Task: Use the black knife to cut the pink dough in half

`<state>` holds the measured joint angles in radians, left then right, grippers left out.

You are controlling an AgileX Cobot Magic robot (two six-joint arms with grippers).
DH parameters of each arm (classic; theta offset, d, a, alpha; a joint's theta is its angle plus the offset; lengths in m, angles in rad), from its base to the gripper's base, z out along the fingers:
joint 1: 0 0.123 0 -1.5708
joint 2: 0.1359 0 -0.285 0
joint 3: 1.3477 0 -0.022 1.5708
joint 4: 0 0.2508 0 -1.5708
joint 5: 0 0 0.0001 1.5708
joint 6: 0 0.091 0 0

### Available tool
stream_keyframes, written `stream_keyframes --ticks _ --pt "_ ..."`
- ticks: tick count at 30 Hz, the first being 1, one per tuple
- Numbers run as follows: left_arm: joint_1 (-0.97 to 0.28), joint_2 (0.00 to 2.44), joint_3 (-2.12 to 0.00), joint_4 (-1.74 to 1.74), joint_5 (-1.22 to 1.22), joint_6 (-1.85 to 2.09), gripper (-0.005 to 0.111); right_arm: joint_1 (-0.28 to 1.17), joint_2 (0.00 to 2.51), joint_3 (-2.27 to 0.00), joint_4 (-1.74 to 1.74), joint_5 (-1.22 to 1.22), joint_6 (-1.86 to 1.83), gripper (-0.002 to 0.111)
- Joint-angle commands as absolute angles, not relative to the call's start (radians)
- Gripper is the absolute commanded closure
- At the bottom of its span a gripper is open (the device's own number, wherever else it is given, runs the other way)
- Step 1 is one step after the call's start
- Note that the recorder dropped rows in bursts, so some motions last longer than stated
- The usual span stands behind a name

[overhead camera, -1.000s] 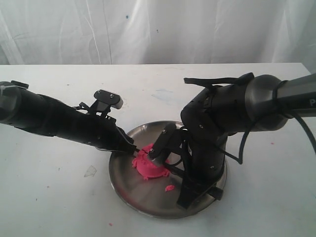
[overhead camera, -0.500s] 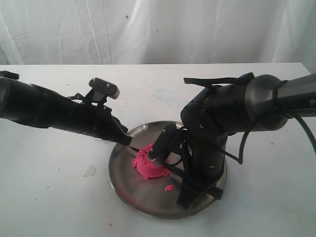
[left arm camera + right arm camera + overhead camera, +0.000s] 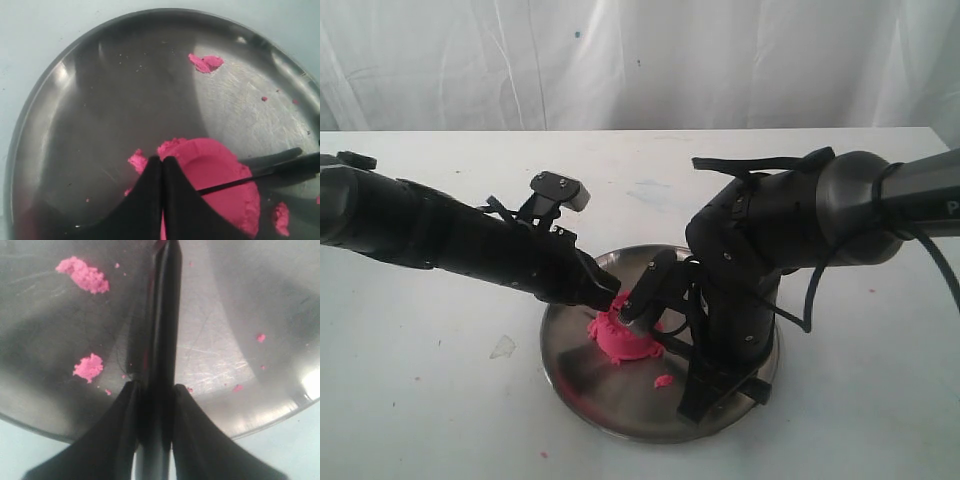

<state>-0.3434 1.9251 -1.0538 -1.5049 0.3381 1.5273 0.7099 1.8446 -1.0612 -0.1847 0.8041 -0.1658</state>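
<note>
The pink dough is a round dome left of centre on the steel plate. In the left wrist view the dough has the thin blade of the black knife lying across its top. My left gripper is shut, with its tips at the dough's ragged rim; in the exterior view it comes in from the left. My right gripper is shut on the black knife's handle near the plate's edge. That view shows the knife running away over the plate.
Pink crumbs lie loose on the plate, several in the right wrist view. The plate stands on a white table with a white curtain behind. The bulky right arm hangs over the plate's right half.
My left gripper drew back up and left from the dough, then pushed forward to the right, ending at the dough's upper rim. The right arm and knife have not moved.
</note>
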Motion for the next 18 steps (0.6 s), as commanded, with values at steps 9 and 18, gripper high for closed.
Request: stream_keyframes --ticks 9,18 --pt "-0.349 1.912 -0.984 -1.546 0.215 1.438 0.107 0.714 1.854 -1.056 -0.173 0.786 -0.169 0.108" --pt "-0.349 1.912 -0.977 -1.549 0.219 1.454 0.107 0.714 1.854 -1.056 -0.173 0.786 -0.169 0.108"
